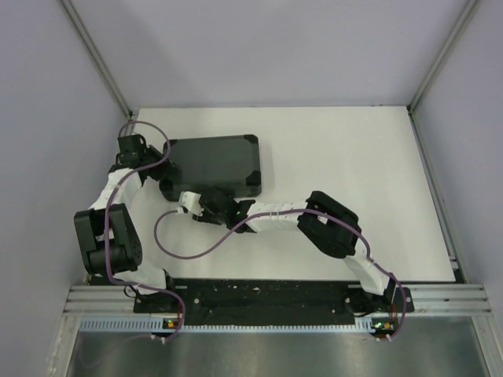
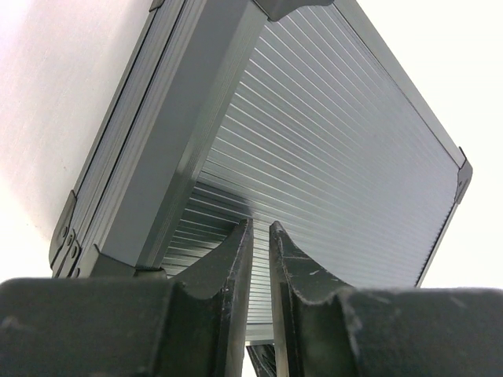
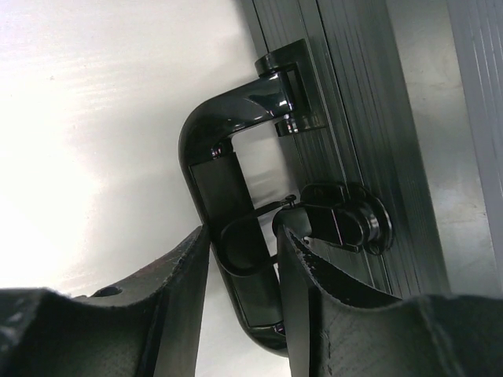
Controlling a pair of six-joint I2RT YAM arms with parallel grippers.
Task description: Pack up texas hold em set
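Black briefcase (image 1: 212, 161) lies closed, left of centre on the white table (image 1: 354, 157), with the left gripper (image 1: 159, 153) at its left end and the right gripper (image 1: 192, 200) at its near edge. Left wrist: jaws a narrow slit apart over the ribbed lid (image 2: 338, 141), nothing gripped. Right wrist: jaws straddle the handle (image 3: 224, 188) beside a latch (image 3: 346, 224); still closing, not yet clamped.

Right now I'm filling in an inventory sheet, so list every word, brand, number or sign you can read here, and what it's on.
None: no word, brand, number or sign can be read in any view, neither on the briefcase nor on its handle or its latch.
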